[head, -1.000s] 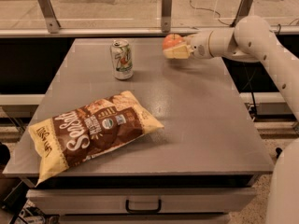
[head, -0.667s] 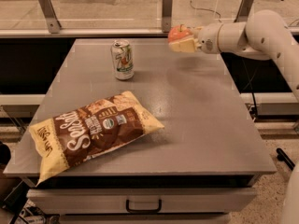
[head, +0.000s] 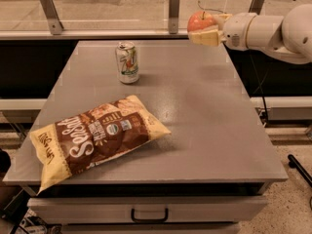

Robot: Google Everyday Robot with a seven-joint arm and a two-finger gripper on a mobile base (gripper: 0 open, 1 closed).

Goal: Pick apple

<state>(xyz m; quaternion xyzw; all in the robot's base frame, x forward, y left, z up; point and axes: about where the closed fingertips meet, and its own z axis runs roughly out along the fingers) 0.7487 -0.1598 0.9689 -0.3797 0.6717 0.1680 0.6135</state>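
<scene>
Apple [head: 201,20] sits pinched in the pincer [head: 210,28], held clear above the far right corner of the tabletop [head: 204,111], with one pale finger [head: 204,37] showing beneath it. The main risk, as I judge it, is slippage: the fruit is round and smooth, and it seems to be held near the fingertips (a shallow hold). A quick swing of the arm could work it loose. From there it would likely drop by the tabletop's edge and roll off onto the floor. The soda can [head: 127,62] and the chip bag [head: 97,138] stand well apart, so a collision looks unlikely.
</scene>
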